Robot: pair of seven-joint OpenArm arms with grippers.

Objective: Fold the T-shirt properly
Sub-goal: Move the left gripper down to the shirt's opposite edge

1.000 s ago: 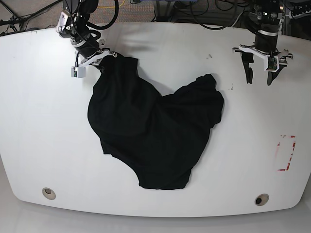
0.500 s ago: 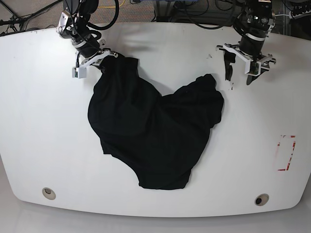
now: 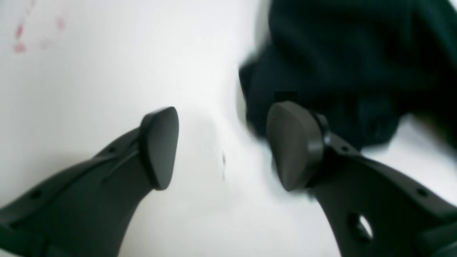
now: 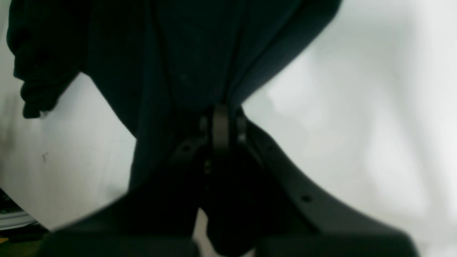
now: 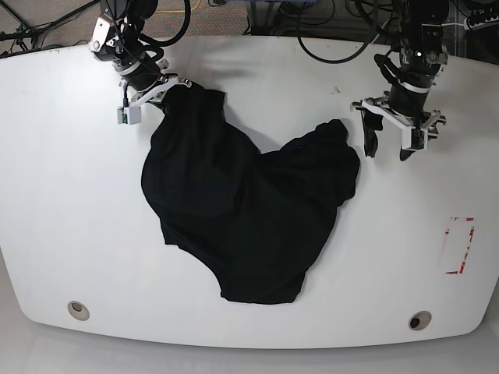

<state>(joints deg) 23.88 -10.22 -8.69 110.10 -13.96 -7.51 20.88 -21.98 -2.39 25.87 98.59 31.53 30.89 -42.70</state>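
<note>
As seen from the base view: the T-shirt (image 5: pixel 245 206) is spread crumpled across the middle of the white desk (image 5: pixel 62 195).
Right claw (image 5: pixel 168 87): a far corner of the shirt is pinched by it.
Left claw (image 5: pixel 388 146): it is held with jaws apart just beside the shirt's other far lobe.
Left wrist view: the left claw (image 3: pixel 223 146) is seen open above bare desk, black cloth (image 3: pixel 339 64) just beyond one finger (image 3: pixel 294 142).
Right wrist view: the right claw (image 4: pixel 221 125) is clamped shut on gathered cloth (image 4: pixel 185 53).
</note>
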